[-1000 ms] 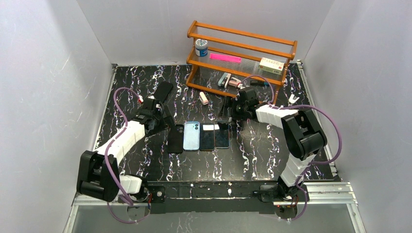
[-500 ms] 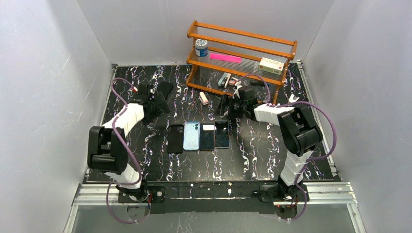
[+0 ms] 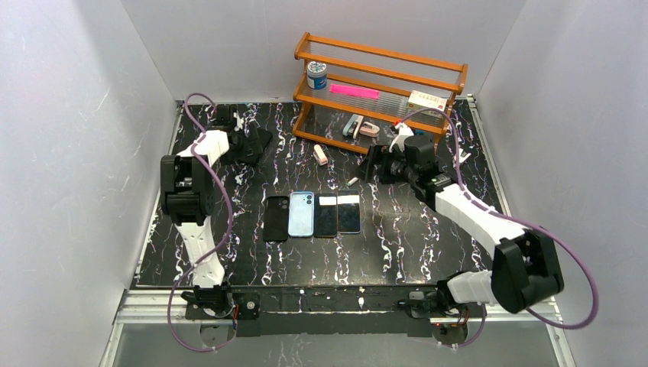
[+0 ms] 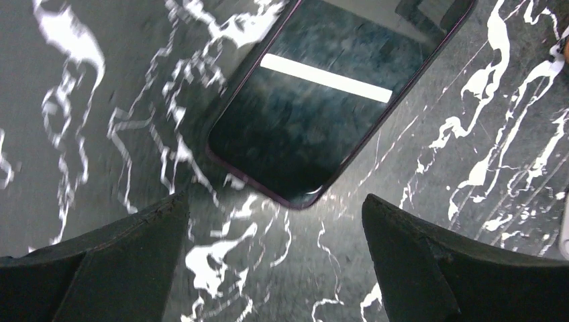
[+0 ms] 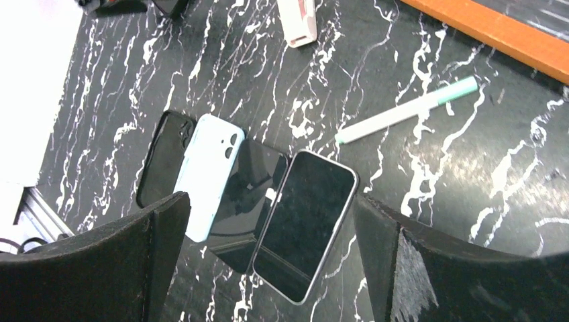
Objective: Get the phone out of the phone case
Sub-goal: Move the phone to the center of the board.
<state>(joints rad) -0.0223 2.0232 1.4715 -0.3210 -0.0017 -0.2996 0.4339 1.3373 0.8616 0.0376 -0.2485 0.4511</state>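
Both extended forward; left fingers (image 4: 121, 268) spread above dark phone (image 4: 315, 114), right fingers (image 5: 100, 268) spread.

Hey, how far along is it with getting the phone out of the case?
Seemingly done: a glossy black phone and a silver-rimmed black phone lie bare beside a black case and a light blue case. In hand: nothing; the left fingers and right fingers are open, empty. Remaining: unclear, though both cases lie open side up.

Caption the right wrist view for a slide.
Open right hand above the row of phones and cases on the marbled table, white pen beyond.
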